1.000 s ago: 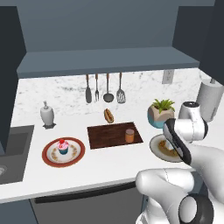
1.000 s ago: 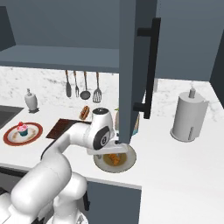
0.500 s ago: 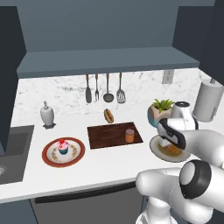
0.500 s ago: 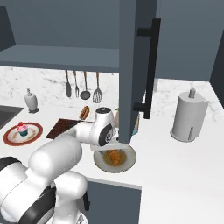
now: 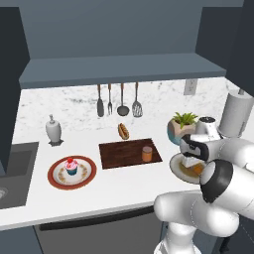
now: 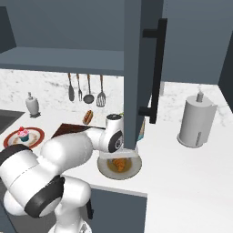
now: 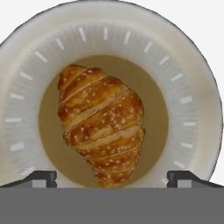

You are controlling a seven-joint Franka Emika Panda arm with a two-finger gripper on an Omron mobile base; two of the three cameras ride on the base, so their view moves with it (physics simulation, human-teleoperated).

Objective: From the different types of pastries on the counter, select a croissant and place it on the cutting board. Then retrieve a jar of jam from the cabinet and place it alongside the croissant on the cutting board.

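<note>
The golden croissant (image 7: 103, 124) lies in the middle of a cream plate (image 7: 192, 100) on the white counter (image 5: 124, 188). My gripper (image 7: 112, 178) hangs straight above it, open, with one fingertip on each side and nothing between them. From the base views the gripper (image 5: 192, 162) (image 6: 117, 157) covers part of that plate (image 5: 178, 171), to the right of the dark cutting board (image 5: 124, 154). A small orange jar (image 5: 147, 154) stands on the board's right end. The reddish bun (image 5: 123, 131) lies behind the board. A pink cupcake (image 5: 72, 166) sits on a red plate. The cabinet shelf (image 5: 124, 67) runs overhead.
An open cabinet door (image 6: 136, 68) with a dark handle hangs just above and beside my hand. A potted plant (image 5: 182, 126) stands behind the plate and a paper towel roll (image 5: 237, 114) to its right. Utensils (image 5: 121, 99) hang on the backsplash; a white dispenser (image 5: 53, 130) stands beside the sink at the left.
My hand has shifted a little left and come down over the croissant's plate. The jaws stayed open and the things on the counter have not moved.
</note>
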